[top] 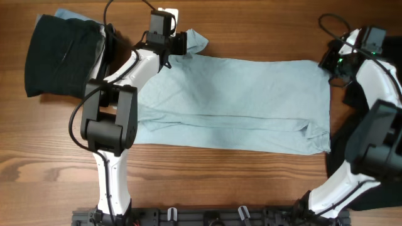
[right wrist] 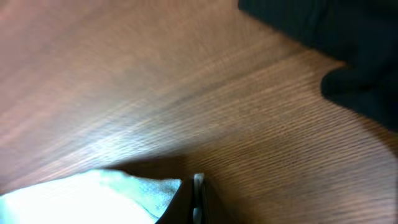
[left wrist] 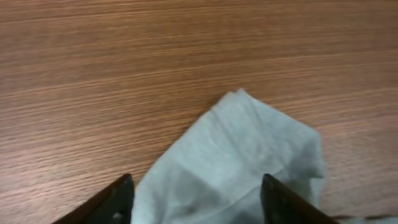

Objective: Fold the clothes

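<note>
Light-blue T-shirt [top: 239, 94] seems folded only once; sleeve [left wrist: 242, 149] is straddled by parted left gripper [left wrist: 197, 183], hem [right wrist: 124, 186] clamped in right gripper [right wrist: 198, 190].

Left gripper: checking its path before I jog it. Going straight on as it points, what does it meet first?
The T-shirt fold lying between the left gripper's open fingers, probably; beyond it only bare table.

The T-shirt [top: 251, 100] is seen in pale light blue, and no pattern is printed on it. The left garment [top: 59, 56] is black. The table [top: 220, 182] is brown, marked with fine wood grain. The arms [top: 141, 69] are coloured white and black.
</note>
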`<action>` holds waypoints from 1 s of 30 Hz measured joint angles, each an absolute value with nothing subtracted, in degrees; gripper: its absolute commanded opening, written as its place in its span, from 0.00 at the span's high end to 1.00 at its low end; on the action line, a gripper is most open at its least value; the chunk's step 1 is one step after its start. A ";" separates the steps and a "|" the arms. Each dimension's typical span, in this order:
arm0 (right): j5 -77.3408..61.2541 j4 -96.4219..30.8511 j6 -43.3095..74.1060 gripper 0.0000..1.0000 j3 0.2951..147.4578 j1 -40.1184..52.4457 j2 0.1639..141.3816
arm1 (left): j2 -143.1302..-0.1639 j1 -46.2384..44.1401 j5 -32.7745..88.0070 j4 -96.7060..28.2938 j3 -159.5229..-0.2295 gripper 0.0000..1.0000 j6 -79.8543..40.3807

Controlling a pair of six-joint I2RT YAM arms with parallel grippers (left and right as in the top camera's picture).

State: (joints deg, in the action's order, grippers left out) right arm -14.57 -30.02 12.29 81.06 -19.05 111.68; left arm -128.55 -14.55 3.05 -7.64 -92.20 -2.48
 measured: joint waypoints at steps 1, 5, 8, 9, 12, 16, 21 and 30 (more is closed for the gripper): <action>-14.59 -30.28 12.29 0.96 81.06 -19.05 111.02 | -128.75 -14.57 3.86 -7.62 -92.20 0.46 -2.17; -14.57 -31.48 12.29 0.96 81.03 -19.05 110.65 | -130.34 -14.57 6.22 -7.70 -92.20 0.42 -1.34; -14.59 -31.79 12.29 0.96 81.03 -19.05 110.65 | -131.50 -14.57 6.98 -7.97 -92.20 0.31 -0.67; -14.59 -31.83 12.29 0.96 81.03 -19.05 110.65 | -131.79 -14.57 7.20 -8.14 -92.20 0.31 -0.36; -14.59 -31.88 12.29 0.96 81.03 -19.05 110.65 | -132.55 -14.57 7.38 -8.54 -92.20 0.38 0.60; -14.59 -32.16 12.29 0.96 81.03 -19.05 110.65 | -132.88 -14.55 7.33 -8.29 -92.29 0.71 1.43; -14.59 -32.23 12.29 0.96 81.03 -19.05 110.65 | -133.32 -14.13 7.14 -7.81 -92.49 0.96 1.83; -14.59 -32.42 12.29 0.96 81.03 -19.05 110.65 | -133.29 -12.80 7.20 -7.64 -93.25 0.96 -3.09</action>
